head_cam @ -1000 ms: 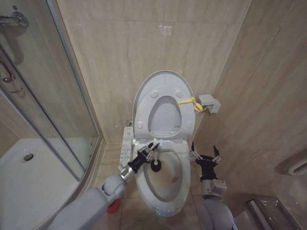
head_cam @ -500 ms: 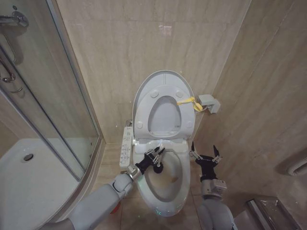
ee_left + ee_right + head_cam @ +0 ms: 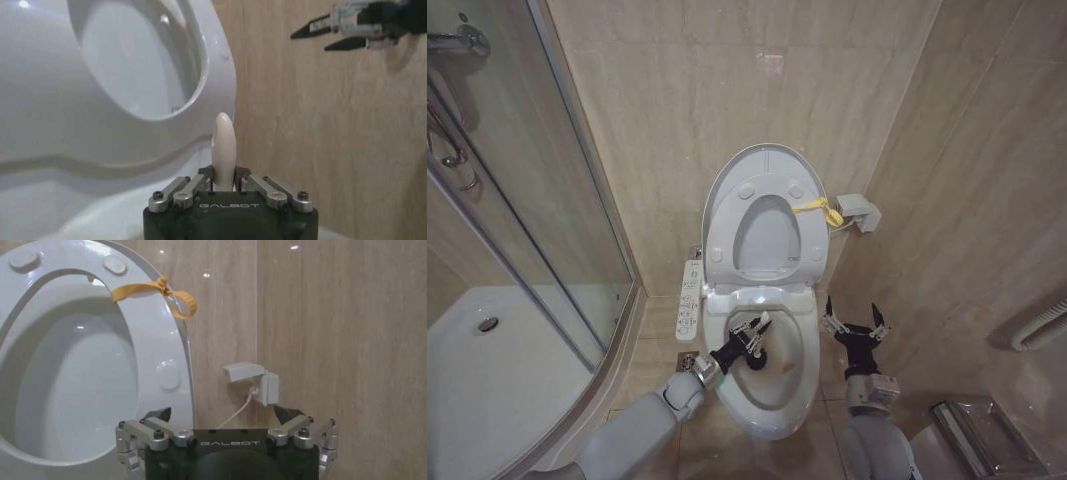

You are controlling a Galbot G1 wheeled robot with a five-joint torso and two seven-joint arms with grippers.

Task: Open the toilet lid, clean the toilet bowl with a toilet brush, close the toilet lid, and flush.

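Head view showed the toilet lid [image 3: 767, 165] standing up against the far wall, with the seat up too. My left gripper [image 3: 749, 335] was squeezed tight on the toilet brush [image 3: 755, 345], whose dark head sat inside the toilet bowl [image 3: 802, 375], near its left rim. My right gripper [image 3: 855, 328] hung with its fingers spread wide and nothing in them, just right of the bowl's edge, with the side wall close by on its right.

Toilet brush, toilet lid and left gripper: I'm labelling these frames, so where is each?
toilet brush [image 3: 222, 145], left wrist view, white handle.
toilet lid [image 3: 765, 165], head view, raised upper edge.
left gripper [image 3: 752, 331], head view, between fingertips, over the bowl.
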